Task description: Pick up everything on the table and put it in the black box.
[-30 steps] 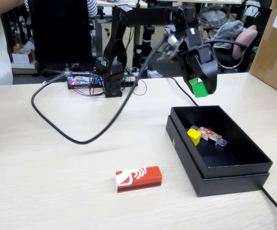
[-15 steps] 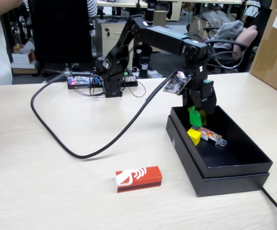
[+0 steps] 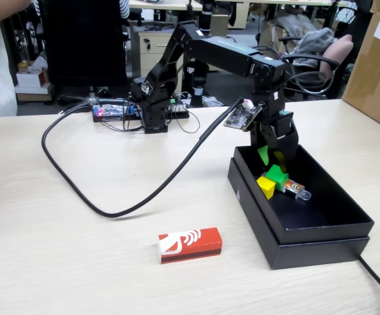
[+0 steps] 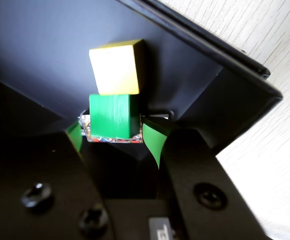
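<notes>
My gripper (image 3: 273,157) (image 4: 112,137) hangs open over the back of the black box (image 3: 334,231) (image 4: 220,85), its green-padded jaws spread with nothing held. The green cube (image 3: 277,176) (image 4: 112,116) lies free below it inside the box, resting on a colourful packet (image 3: 296,189). Beside the green cube sits the yellow cube (image 3: 266,186) (image 4: 115,67), also in the box. The red carton (image 3: 190,244) with a white end lies on the table (image 3: 78,249) in front, left of the box in the fixed view.
A thick black cable (image 3: 124,197) loops across the table from the arm's base (image 3: 151,108). A circuit board with wires (image 3: 111,111) lies at the back edge. A brown cardboard carton (image 3: 377,59) stands at the far right.
The arm swung down into the black box with the green cube. The jaws then opened and the cube dropped onto the packet beside the yellow cube.
</notes>
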Action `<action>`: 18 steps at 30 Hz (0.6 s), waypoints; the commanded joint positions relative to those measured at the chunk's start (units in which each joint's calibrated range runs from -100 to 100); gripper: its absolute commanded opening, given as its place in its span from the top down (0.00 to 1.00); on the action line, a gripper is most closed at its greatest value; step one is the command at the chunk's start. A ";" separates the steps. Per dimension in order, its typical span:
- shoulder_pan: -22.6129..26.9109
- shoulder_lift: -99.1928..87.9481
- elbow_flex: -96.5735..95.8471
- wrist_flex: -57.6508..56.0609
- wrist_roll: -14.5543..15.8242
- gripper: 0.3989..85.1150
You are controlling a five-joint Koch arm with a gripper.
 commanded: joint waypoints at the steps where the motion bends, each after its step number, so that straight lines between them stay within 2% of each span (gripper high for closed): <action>1: 0.10 -3.70 3.65 1.37 -0.39 0.68; 8: -3.17 -13.34 4.64 1.37 -0.34 0.68; 13: -9.57 -24.93 2.83 1.37 -0.98 0.67; 15: -11.48 -25.62 1.11 1.37 -1.81 0.61; 18: -14.46 -25.62 -1.70 1.45 -2.93 0.56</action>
